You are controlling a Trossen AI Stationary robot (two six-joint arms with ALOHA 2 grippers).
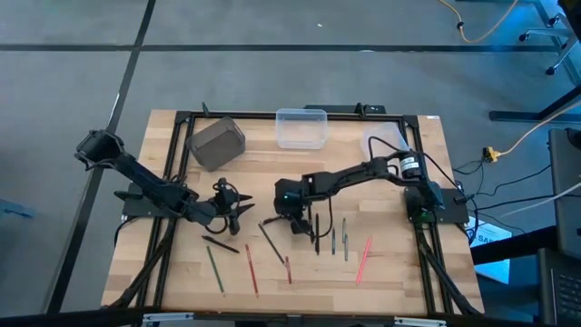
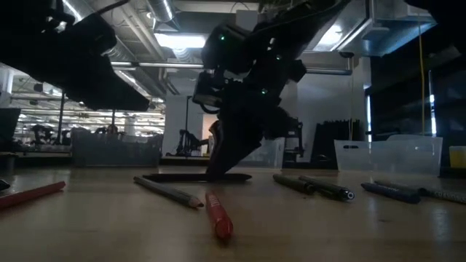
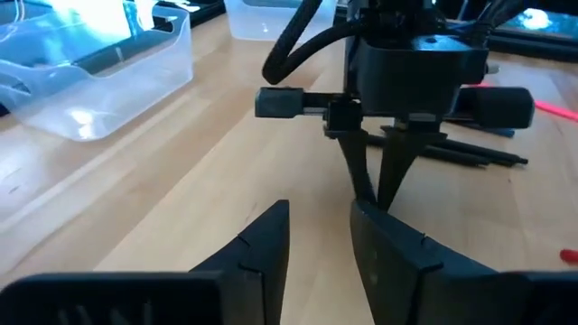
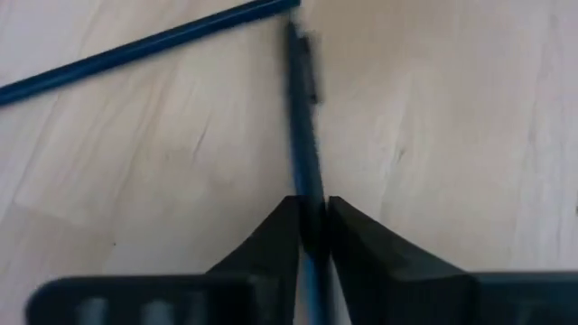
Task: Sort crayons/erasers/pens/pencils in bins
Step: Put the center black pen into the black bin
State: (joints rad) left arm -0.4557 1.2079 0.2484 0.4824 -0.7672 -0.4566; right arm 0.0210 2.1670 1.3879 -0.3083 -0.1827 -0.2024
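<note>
Several thin sticks lie flat on the wooden table [image 1: 399, 272]: a black one [image 1: 221, 243], a green one [image 1: 215, 270], two red ones [image 1: 251, 270], a grey-brown pencil [image 1: 270, 242], grey pens [image 1: 339, 238] and a pink one [image 1: 364, 259]. My right gripper [image 1: 306, 227] points down at mid-table, shut on a dark pen [image 4: 301, 99]. My left gripper [image 3: 318, 230] is open and empty just left of it. The dark grey bin [image 1: 216, 143], the clear bin [image 1: 301, 127] and the whitish bin [image 1: 386, 145] stand along the far edge. My right gripper pinches the dark pen's shaft [image 4: 308, 176] between its two fingers, one on each long side. The fingers come from above, pointing down. The pen lies level at table height [image 2: 196, 177]. I cannot tell whether it is lifted clear.
A grey pencil lies slantwise just past the held pen's far end. A red stick [image 2: 218, 216] and the grey pencil [image 2: 167, 192] lie near the table's front. Black frame rails run along the table's sides. Cables trail at the right.
</note>
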